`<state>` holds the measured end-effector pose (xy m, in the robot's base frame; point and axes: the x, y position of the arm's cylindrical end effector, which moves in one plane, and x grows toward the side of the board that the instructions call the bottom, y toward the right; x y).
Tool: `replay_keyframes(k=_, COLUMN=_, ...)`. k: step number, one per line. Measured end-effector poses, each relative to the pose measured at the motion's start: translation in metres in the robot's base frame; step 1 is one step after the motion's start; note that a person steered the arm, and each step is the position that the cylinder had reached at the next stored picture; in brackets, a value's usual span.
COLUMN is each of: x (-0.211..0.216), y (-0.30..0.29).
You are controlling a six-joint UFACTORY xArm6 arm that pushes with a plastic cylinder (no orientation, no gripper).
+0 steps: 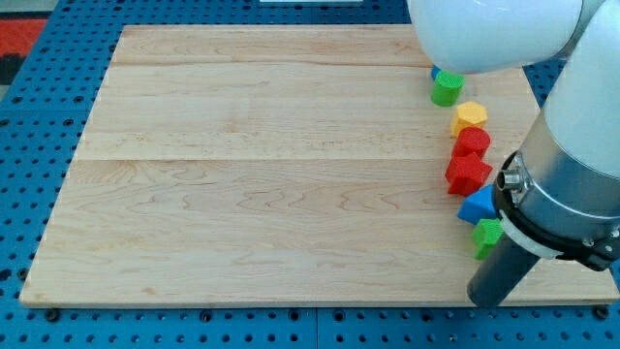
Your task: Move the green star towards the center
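Right of worktop [291, 174] centre, far off: green star [487, 234] sits just below blue block [477, 206], half hidden by rod. My tip [482, 299] just below star. No jaws on rig. Task barely begun; whole push toward centre left.

Green blocks: two, a cylinder [446, 89] and a star [487, 234]. Red blocks: two [473, 142] [467, 174]. Yellow block [469, 116]: one; blue blocks: two [477, 206] [435, 73].

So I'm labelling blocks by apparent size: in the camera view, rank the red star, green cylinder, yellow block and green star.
1. red star
2. green cylinder and yellow block, too alike to rank
3. green star, though the arm partly hides it, so unsure

My tip sits just below it.
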<state>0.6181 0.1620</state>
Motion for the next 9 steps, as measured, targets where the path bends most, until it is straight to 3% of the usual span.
replay_keyframes(k=5, x=0.0, y=0.027)
replay_keyframes(k=7, x=-0.016, y=0.091)
replay_keyframes(k=8, x=-0.044, y=0.088)
replay_keyframes(k=9, x=-0.055, y=0.043)
